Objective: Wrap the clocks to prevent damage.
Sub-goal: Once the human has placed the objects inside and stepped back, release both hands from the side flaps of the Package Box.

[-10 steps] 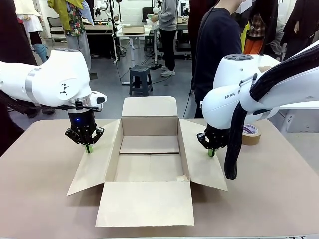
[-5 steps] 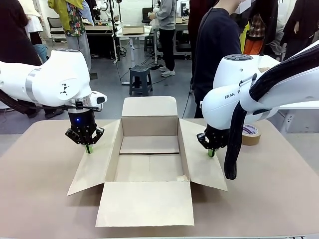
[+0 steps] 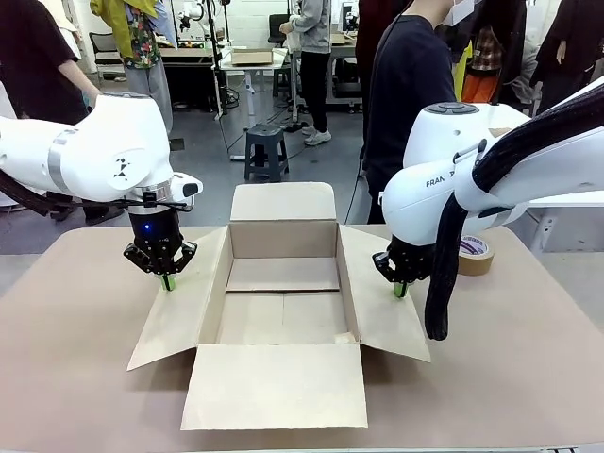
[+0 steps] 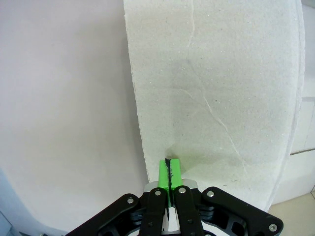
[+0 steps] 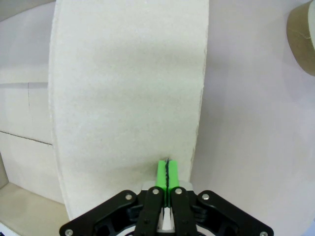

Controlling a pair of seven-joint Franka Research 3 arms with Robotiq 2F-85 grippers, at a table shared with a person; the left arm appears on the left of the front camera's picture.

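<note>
On the white shell of the right arm (image 3: 491, 179) the letters "FRAN" can be read; the rest of the word is hidden behind a black cable sleeve. The roll of brown tape (image 3: 475, 255) at the far right of the table (image 3: 75, 377) has a small purple print on its core, too small to read.

The cardboard box (image 3: 283, 238) stands open in the middle of the table, with all four flaps folded outwards. The left gripper (image 3: 168, 282) points straight down, its green pads pressed together with nothing between them. Its tip touches the left flap (image 3: 179, 311), just beside the flap's outer edge, as the left wrist view (image 4: 168, 162) shows. The right gripper (image 3: 401, 290) is closed in the same way, empty, and its tip rests on the right flap (image 3: 382, 302), also near the outer edge (image 5: 167, 163). A person (image 3: 411, 85) in dark clothes stands behind the box
</note>
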